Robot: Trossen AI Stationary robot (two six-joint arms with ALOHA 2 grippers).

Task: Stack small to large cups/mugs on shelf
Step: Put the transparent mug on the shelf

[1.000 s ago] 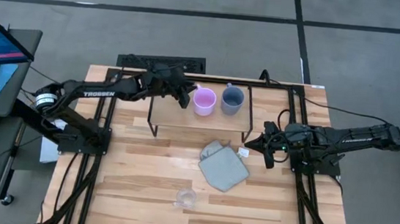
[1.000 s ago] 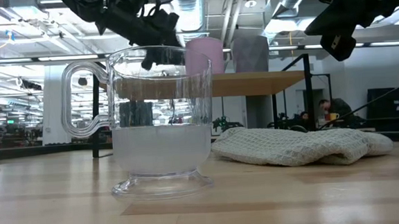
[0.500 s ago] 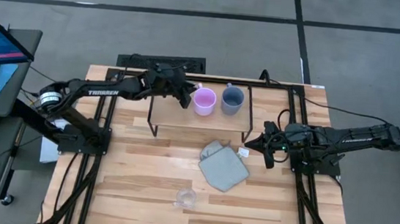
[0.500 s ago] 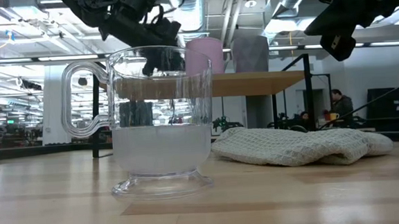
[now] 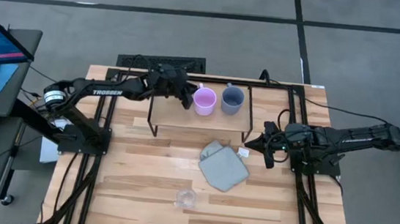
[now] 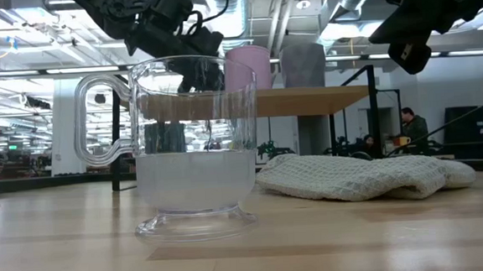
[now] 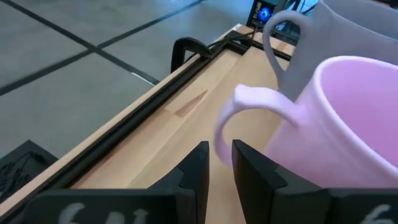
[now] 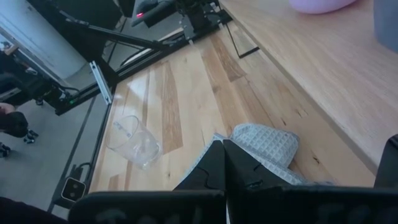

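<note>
On shelf [image 5: 185, 114], pink mug [image 5: 204, 101] just beside left hand [image 5: 186, 96].

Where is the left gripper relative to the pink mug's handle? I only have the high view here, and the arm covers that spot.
Observer: In the left wrist view the left gripper sits just short of the pink mug; its handle is between the fingertips.
Operator: Are the fingers open?
Observer: Only a narrow gap shows between them, with the handle in it.
Operator: What is behind the pink one?
Observer: The blue-grey mug stands right behind it on the shelf, handle toward the shelf's back edge.
Operator: And the right arm?
Observer: The right gripper is shut, above the grey-green cloth, holding nothing.
</note>
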